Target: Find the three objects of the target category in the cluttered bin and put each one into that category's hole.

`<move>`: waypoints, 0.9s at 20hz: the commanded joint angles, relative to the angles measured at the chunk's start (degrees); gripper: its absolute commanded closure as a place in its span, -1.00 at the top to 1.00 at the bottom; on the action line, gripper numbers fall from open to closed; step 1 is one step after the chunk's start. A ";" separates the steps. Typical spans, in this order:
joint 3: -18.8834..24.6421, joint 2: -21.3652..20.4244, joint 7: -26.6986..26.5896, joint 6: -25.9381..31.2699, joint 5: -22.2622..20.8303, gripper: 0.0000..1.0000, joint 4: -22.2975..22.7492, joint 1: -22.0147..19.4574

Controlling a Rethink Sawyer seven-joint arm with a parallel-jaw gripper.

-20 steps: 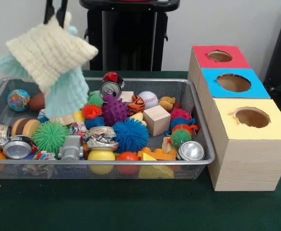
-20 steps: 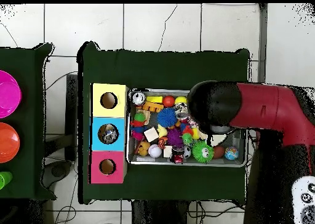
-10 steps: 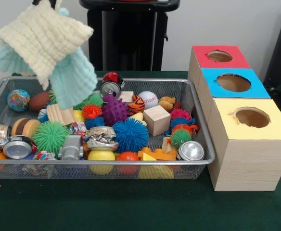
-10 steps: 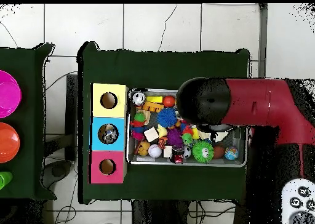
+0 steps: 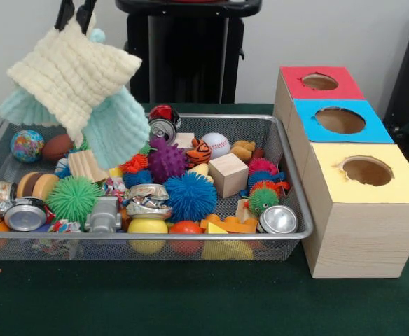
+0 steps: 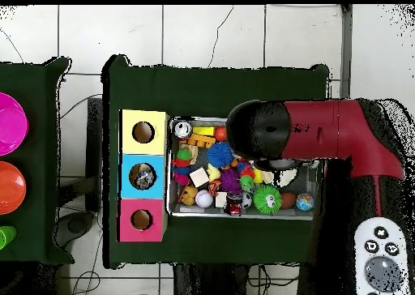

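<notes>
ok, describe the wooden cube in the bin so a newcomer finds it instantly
Front view: start at the wire mesh bin left of the three boxes. Right of its centre sits the plain wooden cube, just below the baseball. It's one of several bare, square-edged blocks among the spiky balls.

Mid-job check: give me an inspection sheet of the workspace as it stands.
Surface: green table, bare in front.
Job's things: cream and mint knitted cloths hanging above the wire bin; red hole box, blue hole box and yellow hole box beside the bin.
Clutter: spiky balls, crushed cans, wooden blocks, baseball fill the bin.
Claw: shut on the cloths.
Cables: wires on the tiled floor.
Surroundings: pink and orange discs on a side table.
</notes>
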 commanded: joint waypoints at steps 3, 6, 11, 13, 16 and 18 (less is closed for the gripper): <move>3.08 1.52 -13.83 2.70 -3.05 -1.00 1.55 -0.98; 3.06 0.69 -14.36 2.77 -2.58 -1.00 2.30 -1.32; 3.01 -0.01 -14.25 2.35 -2.12 -1.00 3.44 -1.58; 3.31 0.10 -13.73 2.71 -1.40 -1.00 3.25 -1.59; 3.51 -2.43 -12.19 0.72 1.11 -1.00 6.51 -2.10; 3.52 -5.49 -10.86 -0.85 3.56 -1.00 10.17 -2.23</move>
